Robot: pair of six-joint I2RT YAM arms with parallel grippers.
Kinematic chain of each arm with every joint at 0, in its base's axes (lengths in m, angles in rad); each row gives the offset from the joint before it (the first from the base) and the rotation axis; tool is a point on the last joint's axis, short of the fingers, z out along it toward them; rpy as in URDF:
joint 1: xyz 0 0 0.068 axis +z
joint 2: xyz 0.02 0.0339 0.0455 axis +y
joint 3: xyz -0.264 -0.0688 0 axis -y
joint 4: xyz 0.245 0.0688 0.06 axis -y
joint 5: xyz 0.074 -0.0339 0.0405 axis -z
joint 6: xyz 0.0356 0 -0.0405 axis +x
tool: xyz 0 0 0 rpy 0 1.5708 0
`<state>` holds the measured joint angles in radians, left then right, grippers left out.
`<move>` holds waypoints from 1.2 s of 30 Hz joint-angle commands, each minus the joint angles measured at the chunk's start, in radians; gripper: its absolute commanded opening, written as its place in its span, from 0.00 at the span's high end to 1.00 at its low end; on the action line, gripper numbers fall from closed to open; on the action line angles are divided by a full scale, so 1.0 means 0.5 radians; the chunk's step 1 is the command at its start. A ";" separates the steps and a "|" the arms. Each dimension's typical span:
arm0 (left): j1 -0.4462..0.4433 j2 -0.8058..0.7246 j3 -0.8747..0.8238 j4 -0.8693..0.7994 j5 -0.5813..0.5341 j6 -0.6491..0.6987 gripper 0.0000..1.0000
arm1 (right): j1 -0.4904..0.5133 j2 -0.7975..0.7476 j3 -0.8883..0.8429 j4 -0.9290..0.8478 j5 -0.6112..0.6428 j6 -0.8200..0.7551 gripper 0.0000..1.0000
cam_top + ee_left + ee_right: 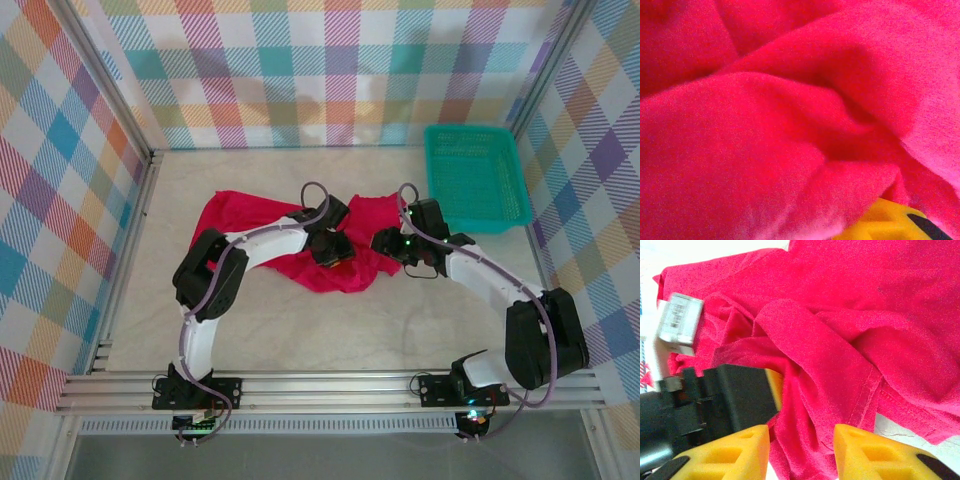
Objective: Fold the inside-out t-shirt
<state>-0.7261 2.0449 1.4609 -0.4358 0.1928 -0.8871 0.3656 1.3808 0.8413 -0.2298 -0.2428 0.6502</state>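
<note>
Right gripper (801,440): yellow fingers (875,452) spread partway, a loose fold of the inside-out t-shirt (250,215) lying below them, nothing in the gap. Left gripper (330,247): down on the red cloth, one yellow finger (885,222) in sight, spread impossible to tell. T-shirt: 1, crumpled, mid-table (300,320). Teal basket (475,178): 1, far right corner, beside the shirt's right edge. Grippers: 2, close together.
</note>
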 commanded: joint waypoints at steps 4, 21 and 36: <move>-0.033 0.095 0.119 -0.045 -0.017 -0.039 0.76 | -0.018 -0.038 -0.010 -0.013 -0.004 -0.015 0.61; -0.045 -0.388 0.035 -0.253 -0.214 0.046 1.00 | 0.013 0.822 0.310 0.139 -0.220 0.188 0.80; -0.059 -0.993 -0.114 -0.235 0.032 0.098 1.00 | -0.074 1.110 0.940 -0.272 0.340 0.030 1.00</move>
<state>-0.7494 1.6375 1.4094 -0.5568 0.1200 -0.8623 0.3553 1.8645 1.2819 -0.2680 -0.2317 0.6933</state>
